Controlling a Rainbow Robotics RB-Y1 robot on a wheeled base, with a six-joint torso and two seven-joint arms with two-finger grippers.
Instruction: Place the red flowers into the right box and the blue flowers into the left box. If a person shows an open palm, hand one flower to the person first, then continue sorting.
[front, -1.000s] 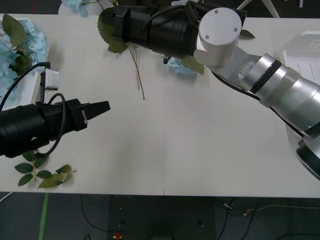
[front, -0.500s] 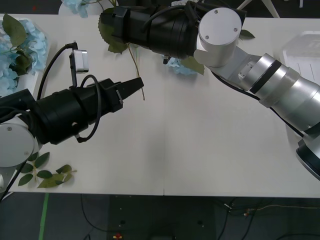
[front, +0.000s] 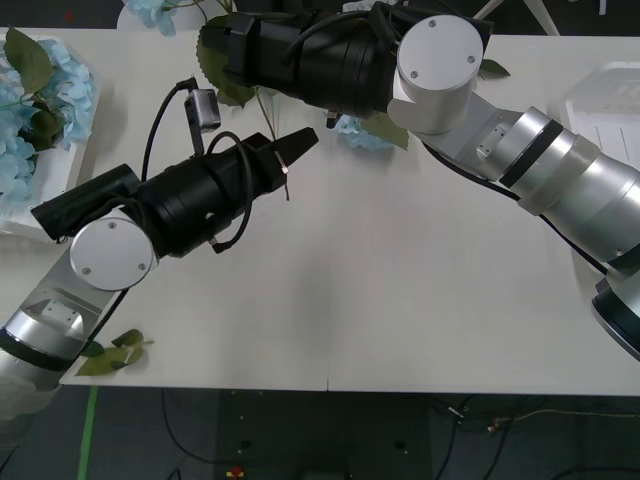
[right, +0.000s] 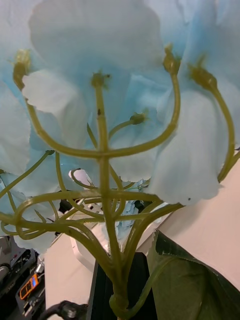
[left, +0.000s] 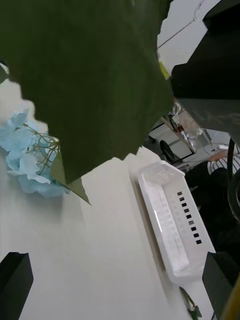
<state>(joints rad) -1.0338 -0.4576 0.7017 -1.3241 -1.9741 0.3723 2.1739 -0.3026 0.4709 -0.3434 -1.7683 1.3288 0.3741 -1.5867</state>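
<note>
My right gripper (front: 216, 52) reaches across to the table's far left and is shut on the stem of a blue flower (right: 120, 100). The pale bloom and its green stalks crowd the right wrist view. Its leaves (front: 225, 75) and thin tan stem (front: 276, 150) hang below the arm. My left gripper (front: 300, 140) is open, its tip right beside that stem, with a big leaf (left: 85, 80) close above its fingers. Another blue flower (front: 360, 132) lies under the right arm. The left box (front: 62, 180) holds several blue flowers (front: 40, 90). The right box (front: 610, 110) sits at far right. Red flowers are out of view.
A loose leaf sprig (front: 110, 358) lies near the front left edge. The held blue bloom (front: 150, 12) shows over the far edge. A white tray with a row of dark slots (left: 172, 225) stands beyond the lying flower (left: 27, 160). The right arm spans the back of the table.
My left arm has swung from the front left forward and to the right, bringing its gripper up to the hanging stem. The right arm and its flower have stayed still.
</note>
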